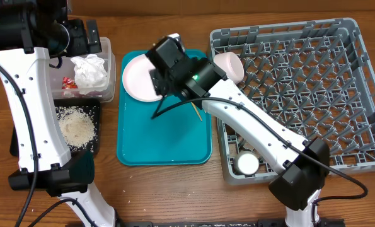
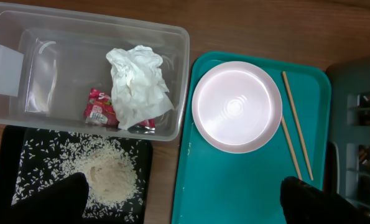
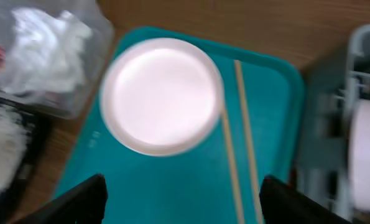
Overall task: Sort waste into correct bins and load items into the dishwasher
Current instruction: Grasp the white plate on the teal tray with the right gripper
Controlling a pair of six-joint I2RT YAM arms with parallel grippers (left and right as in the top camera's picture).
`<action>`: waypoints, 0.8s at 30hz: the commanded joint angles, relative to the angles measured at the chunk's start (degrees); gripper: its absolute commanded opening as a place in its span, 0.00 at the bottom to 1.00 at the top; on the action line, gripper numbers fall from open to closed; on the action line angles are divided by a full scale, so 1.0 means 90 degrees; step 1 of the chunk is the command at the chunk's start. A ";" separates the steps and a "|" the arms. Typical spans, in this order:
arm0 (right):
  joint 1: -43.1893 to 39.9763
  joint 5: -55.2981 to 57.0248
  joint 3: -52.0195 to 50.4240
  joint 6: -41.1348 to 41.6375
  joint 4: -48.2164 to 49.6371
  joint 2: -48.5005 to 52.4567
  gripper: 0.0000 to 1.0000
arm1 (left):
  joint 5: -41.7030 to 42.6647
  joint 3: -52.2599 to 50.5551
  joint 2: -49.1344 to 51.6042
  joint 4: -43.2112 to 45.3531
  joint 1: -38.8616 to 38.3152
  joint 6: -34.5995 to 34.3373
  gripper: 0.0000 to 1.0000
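The white plate (image 1: 140, 79) (image 2: 236, 106) (image 3: 161, 94) lies on the teal tray, with two chopsticks (image 2: 296, 124) (image 3: 244, 137) to its right. My right gripper (image 3: 185, 202) hovers open and empty above them. My left gripper (image 2: 181, 205) is open and empty, high over the bins. The clear tub (image 2: 23, 62) holds the white tissue (image 2: 138, 84) and the red wrapper (image 2: 97, 106). The black tray (image 2: 17, 149) holds the rice (image 2: 107, 171). The pinkish-white bowl (image 1: 228, 65) and the small white cup (image 1: 247, 164) sit in the grey dish rack (image 1: 357, 82). The grey-green bowl is out of view.
The teal tray (image 1: 168, 145) lies between the bins and the rack. The right arm stretches from the front right across the rack's left side. The left arm stands along the table's left edge.
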 commanded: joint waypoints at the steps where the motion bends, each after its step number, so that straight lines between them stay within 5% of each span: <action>1: -0.0223 -0.0964 -0.0185 0.0940 0.0542 0.0294 0.73 | -0.0070 0.0136 -0.0114 0.0012 -0.0044 -0.0039 1.00; 10: -0.0423 -0.1154 -0.0197 0.2586 0.0988 0.1498 0.55 | -0.0070 0.0136 -0.0114 0.0012 -0.0044 -0.0039 1.00; 24: -0.0423 -0.1144 -0.0228 0.2778 0.1090 0.2492 0.36 | -0.0070 0.0136 -0.0114 0.0012 -0.0044 -0.0039 1.00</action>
